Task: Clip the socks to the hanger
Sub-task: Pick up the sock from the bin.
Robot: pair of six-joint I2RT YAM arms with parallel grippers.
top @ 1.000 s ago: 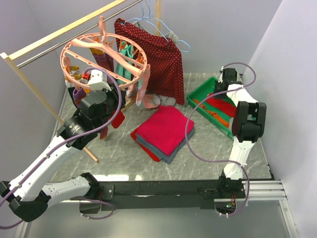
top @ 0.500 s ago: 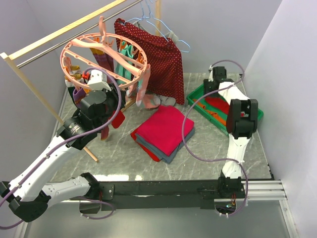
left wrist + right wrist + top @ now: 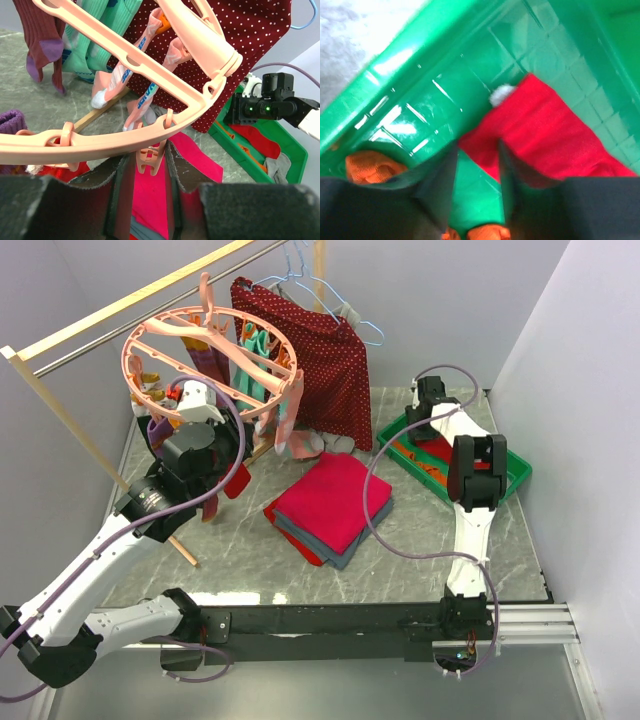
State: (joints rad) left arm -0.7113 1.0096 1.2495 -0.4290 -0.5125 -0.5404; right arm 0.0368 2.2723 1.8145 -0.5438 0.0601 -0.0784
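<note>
The right hand (image 3: 477, 155), fingers apart, straddles only the edge of the red sock (image 3: 555, 135), so a shallow pinch might slip off.

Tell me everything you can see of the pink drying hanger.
The hanger is a round pink plastic frame, a single ring spanned by cross bars, hung by its hook from the rail and slightly tilted. Socks, teal, maroon and pink-white, hang clipped under it. One clip dangling from the rim sits between the left claw's fingers; they seem to press it.
</note>
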